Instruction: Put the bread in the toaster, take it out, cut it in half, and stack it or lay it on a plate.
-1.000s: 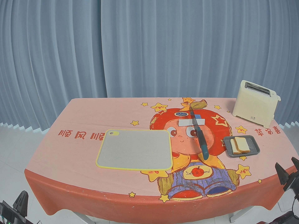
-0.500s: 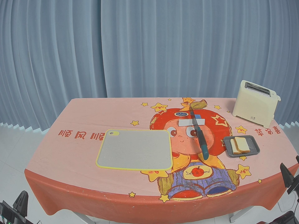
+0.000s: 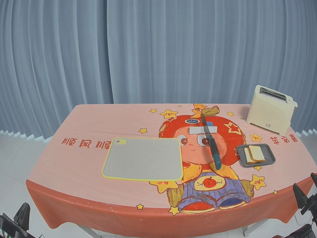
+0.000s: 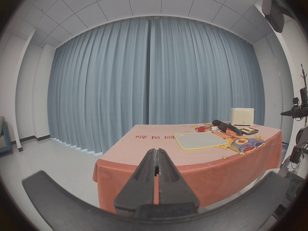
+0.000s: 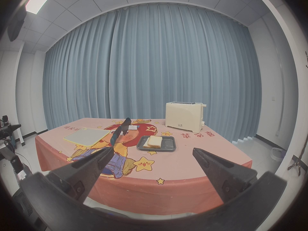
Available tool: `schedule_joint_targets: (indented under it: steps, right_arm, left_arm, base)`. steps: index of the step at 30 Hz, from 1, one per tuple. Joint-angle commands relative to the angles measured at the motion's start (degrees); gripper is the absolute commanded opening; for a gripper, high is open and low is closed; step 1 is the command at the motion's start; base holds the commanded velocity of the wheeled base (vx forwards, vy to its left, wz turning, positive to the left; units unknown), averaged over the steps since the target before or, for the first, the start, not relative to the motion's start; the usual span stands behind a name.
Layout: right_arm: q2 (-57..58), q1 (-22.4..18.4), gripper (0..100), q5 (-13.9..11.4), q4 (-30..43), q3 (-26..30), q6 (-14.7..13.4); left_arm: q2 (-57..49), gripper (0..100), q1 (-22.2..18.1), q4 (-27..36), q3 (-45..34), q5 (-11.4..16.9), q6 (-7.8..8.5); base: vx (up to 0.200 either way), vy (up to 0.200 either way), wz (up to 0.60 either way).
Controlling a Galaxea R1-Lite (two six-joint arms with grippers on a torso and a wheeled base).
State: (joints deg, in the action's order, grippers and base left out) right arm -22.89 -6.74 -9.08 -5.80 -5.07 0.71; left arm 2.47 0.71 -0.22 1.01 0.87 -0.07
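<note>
Cream toaster (image 3: 270, 109) far right; two bread slices (image 3: 255, 153) on grey tray (image 3: 270, 156) just in front, knife (image 3: 213, 146) between tray and cutting board (image 3: 143, 158). Left gripper (image 4: 157, 154) pinched closed, empty, off the table (image 3: 82, 129) near-left. Right gripper (image 5: 153, 149) wide open, empty, off near-right edge.

The right gripper (image 3: 304, 186) hangs just off the table (image 3: 99, 123), fingers (image 3: 299, 195) apart. Ahead of it and a little to its left, bread (image 3: 256, 153) lies on a grey tray (image 3: 269, 156). The toaster (image 3: 270, 109) stands farther ahead. Knife (image 3: 213, 146), then cutting board (image 3: 143, 158), lie farther to its left.
</note>
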Motion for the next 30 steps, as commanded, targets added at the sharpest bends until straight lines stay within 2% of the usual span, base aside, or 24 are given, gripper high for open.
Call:
schedule_joint_targets:
  steps: [1, 10, 20, 30]
  right_arm:
    - [3.2, 1.7, 100, 0.0, 2.0, 0.1, 0.0]
    - [7.8, 3.0, 100, 0.1, 7.1, 0.3, 0.0]
    - [11.2, 4.0, 100, 0.0, 7.2, 2.9, 0.5]
    - [12.0, 4.6, 100, 0.1, 7.2, 3.0, 0.5]
  left_arm:
    - [0.1, 0, 0.0, 0.0, -1.0, 0.0, -0.01]
    - [0.1, 0, 0.0, 0.0, -1.0, 0.0, -0.01]
    - [0.1, 0, 0.0, 0.0, -1.0, 0.0, -0.01]
    - [0.1, 0, 0.0, 0.0, -1.0, 0.0, -0.1]
  base:
    - [0.0, 0.0, 0.0]
    - [0.0, 0.0, 0.0]
    - [0.0, 0.0, 0.0]
    - [0.0, 0.0, 0.0]
